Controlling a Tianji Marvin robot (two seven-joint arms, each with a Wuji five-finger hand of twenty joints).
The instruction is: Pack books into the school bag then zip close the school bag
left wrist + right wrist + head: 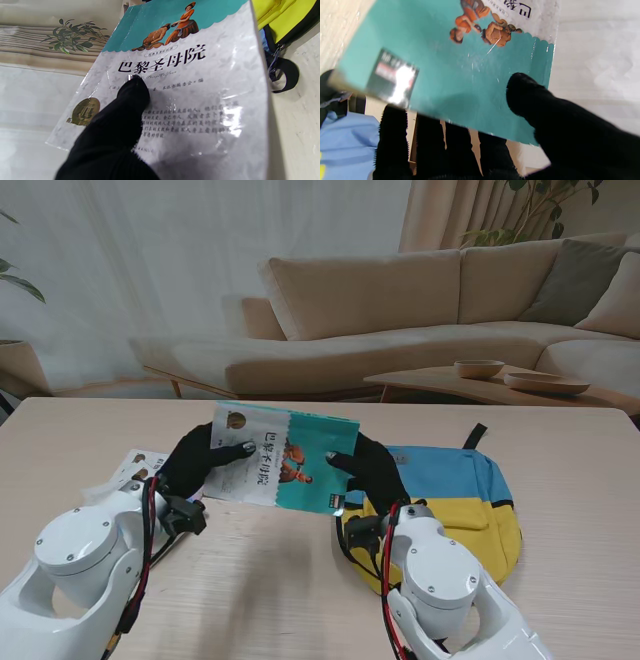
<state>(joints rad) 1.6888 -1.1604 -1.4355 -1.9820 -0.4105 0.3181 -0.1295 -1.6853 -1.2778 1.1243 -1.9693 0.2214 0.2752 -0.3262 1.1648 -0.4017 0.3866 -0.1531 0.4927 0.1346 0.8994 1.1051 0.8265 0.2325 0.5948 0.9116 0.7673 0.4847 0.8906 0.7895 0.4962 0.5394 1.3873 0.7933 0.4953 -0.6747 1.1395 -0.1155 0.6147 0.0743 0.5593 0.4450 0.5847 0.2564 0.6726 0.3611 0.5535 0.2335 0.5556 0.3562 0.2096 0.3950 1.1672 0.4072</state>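
Note:
A book point(283, 457) with a teal and white cover is lifted off the table and tilted, held between both hands. My left hand point(200, 460), in a black glove, grips its white end, thumb on the cover point(135, 92). My right hand point(370, 470) grips the teal end, thumb on top point(520, 87) and fingers point(432, 140) underneath. The book point(190, 100) fills the left wrist view, and its teal part point(445, 70) fills the right wrist view. The blue and yellow school bag point(470, 500) lies flat at my right, just beyond the right hand. Whether its zip stands undone is hidden.
Another book or booklet point(135, 468) lies on the table at my left, partly behind the left arm. The bag's black strap point(475, 436) points away from me. A sofa point(400, 310) and a low table with bowls point(520, 380) stand beyond the table's far edge.

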